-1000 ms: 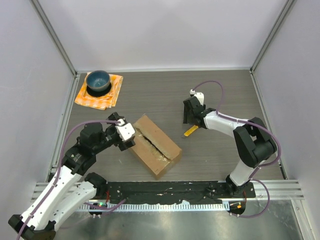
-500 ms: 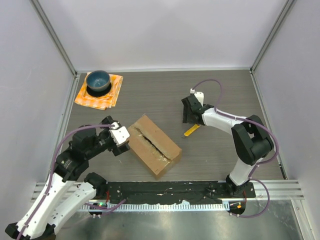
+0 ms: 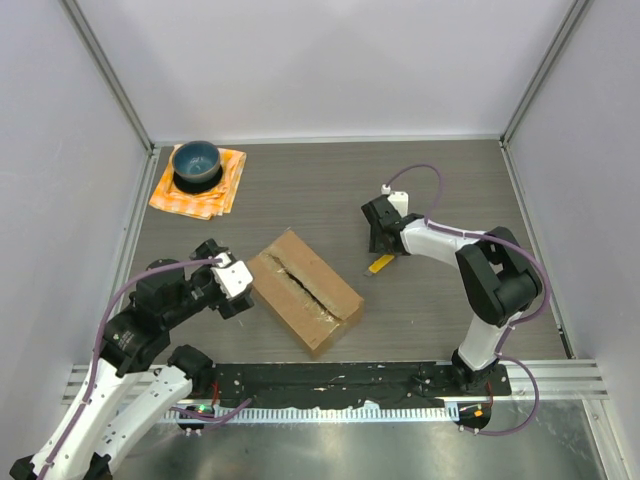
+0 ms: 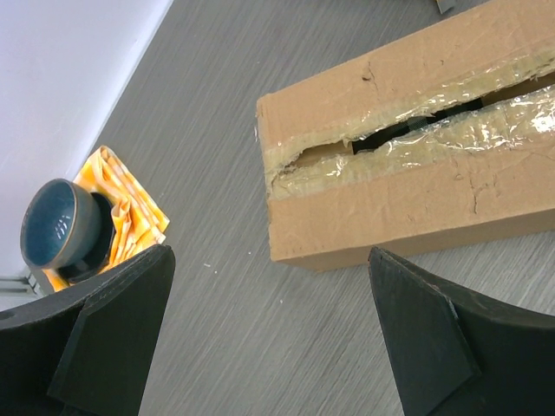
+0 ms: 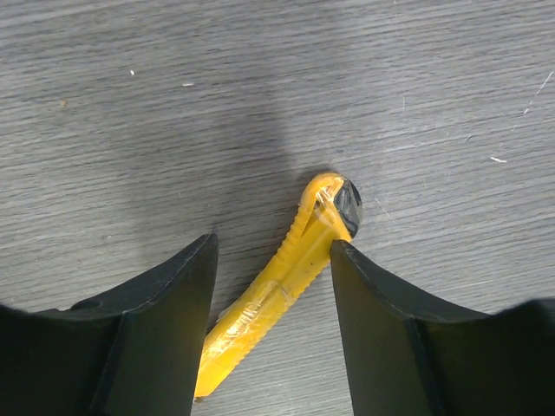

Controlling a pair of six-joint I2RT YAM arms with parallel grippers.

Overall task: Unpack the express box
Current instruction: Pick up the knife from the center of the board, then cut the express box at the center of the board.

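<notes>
The express box (image 3: pixel 304 288) is a brown carton lying at an angle mid-table, its taped top seam slit open; the left wrist view shows it (image 4: pixel 416 165) with a dark gap along the seam. My left gripper (image 3: pixel 228 287) is open and empty, just left of the box's near-left end, well above the table (image 4: pixel 269 347). My right gripper (image 3: pixel 376 243) is open above a yellow utility knife (image 3: pixel 381 263) that lies on the table. In the right wrist view the knife (image 5: pixel 286 277) lies between the spread fingers, untouched.
A blue bowl (image 3: pixel 195 162) sits on an orange cloth (image 3: pixel 200 185) at the back left, also in the left wrist view (image 4: pixel 56 230). White walls and metal frame posts enclose the table. A black rail runs along the near edge.
My left arm has drawn back toward the near left, away from the box's end. My right gripper has shifted slightly over the yellow knife. The box has not moved.
</notes>
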